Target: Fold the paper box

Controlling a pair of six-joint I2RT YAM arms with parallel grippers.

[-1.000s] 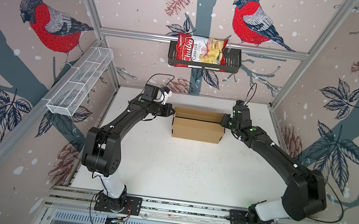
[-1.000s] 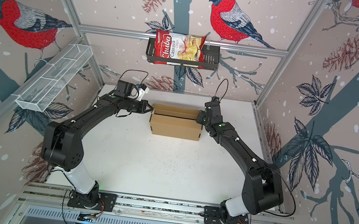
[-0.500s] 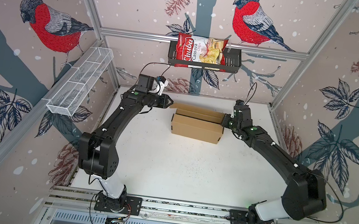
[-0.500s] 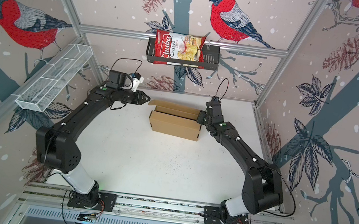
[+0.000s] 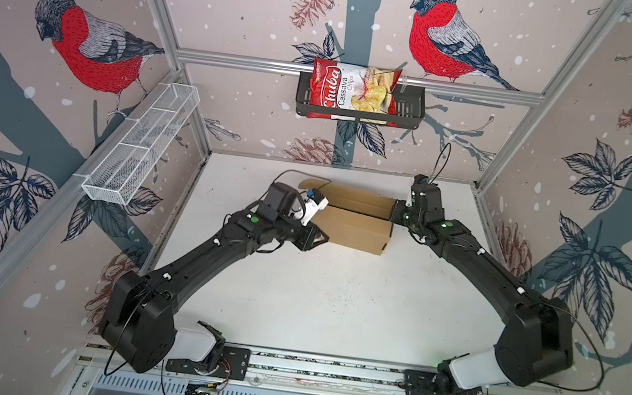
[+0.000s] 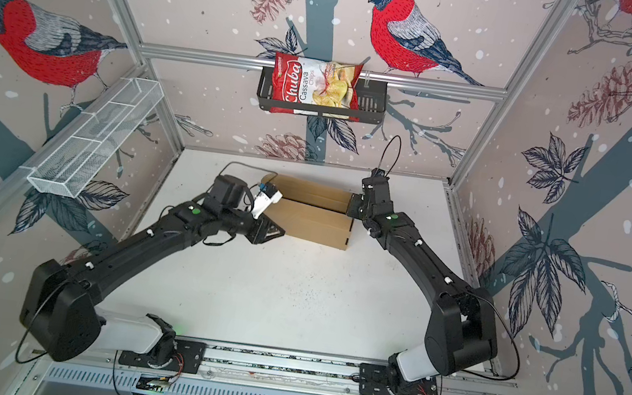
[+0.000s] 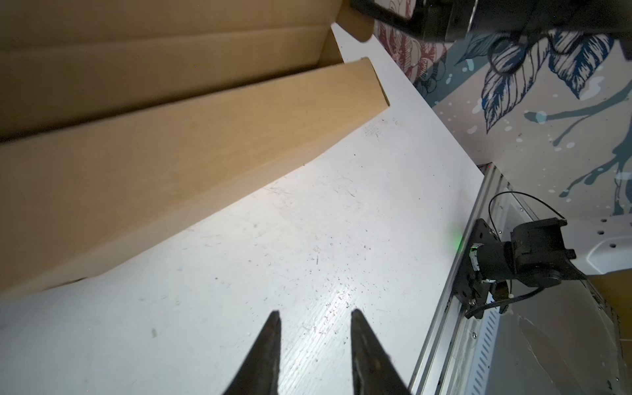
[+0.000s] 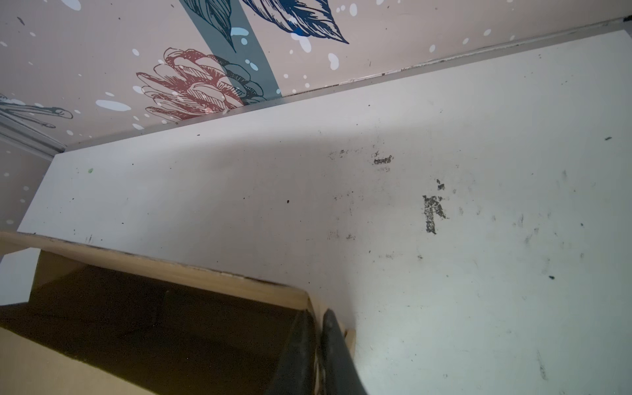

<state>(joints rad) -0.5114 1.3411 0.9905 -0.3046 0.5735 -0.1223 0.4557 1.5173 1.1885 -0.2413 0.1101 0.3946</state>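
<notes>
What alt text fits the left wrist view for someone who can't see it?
The left gripper holds its two dark fingertips apart, empty, above a scuffed white table. Next to it sits the brown paper box, its top open.

Bird-print walls (image 5: 248,8), scuffed white tabletop (image 5: 334,293), aluminium frame (image 5: 241,60).

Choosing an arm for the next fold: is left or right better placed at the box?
Left, likely. The left gripper is open and empty beside the paper box; the right gripper is closed on its end wall, which steadies it.
</notes>
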